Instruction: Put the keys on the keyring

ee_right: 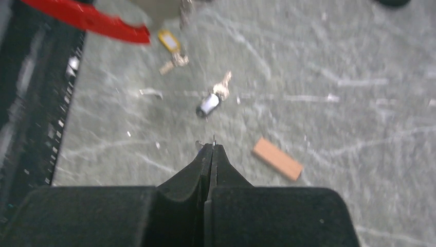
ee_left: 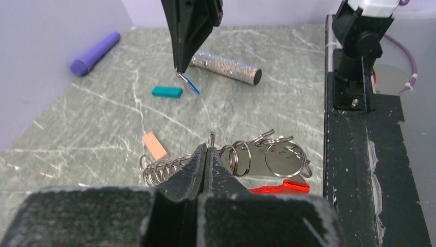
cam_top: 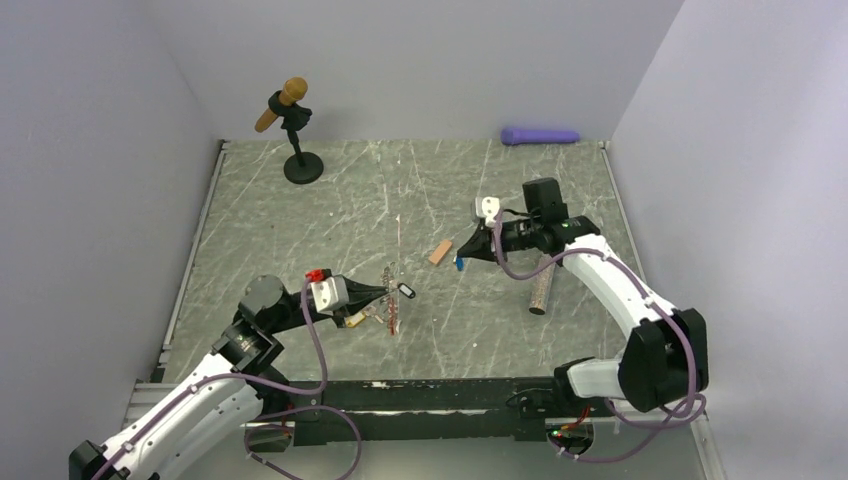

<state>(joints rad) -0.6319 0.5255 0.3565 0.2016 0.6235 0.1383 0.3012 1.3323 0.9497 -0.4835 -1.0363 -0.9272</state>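
My left gripper [cam_top: 383,291] is shut on a split ring of the keyring [ee_left: 277,154], a bunch of silver rings, a metal plate and a coil with a red clip [ee_left: 280,187]; its tips [ee_left: 206,149] pinch the ring well above the table. My right gripper [cam_top: 463,256] is shut on the blue-tagged key [ee_left: 191,84], which hangs from its tips; in the right wrist view [ee_right: 211,146] only a thin metal edge shows. A black-tagged key [ee_right: 210,103] and a yellow-tagged key [ee_right: 170,42] lie loose beside the keyring.
A tan block [cam_top: 439,252] lies between the grippers and a teal block [ee_left: 167,91] under the right gripper. A glitter cylinder [cam_top: 541,290] lies at right, a purple cylinder [cam_top: 540,135] at the back wall, a microphone stand [cam_top: 302,166] at back left.
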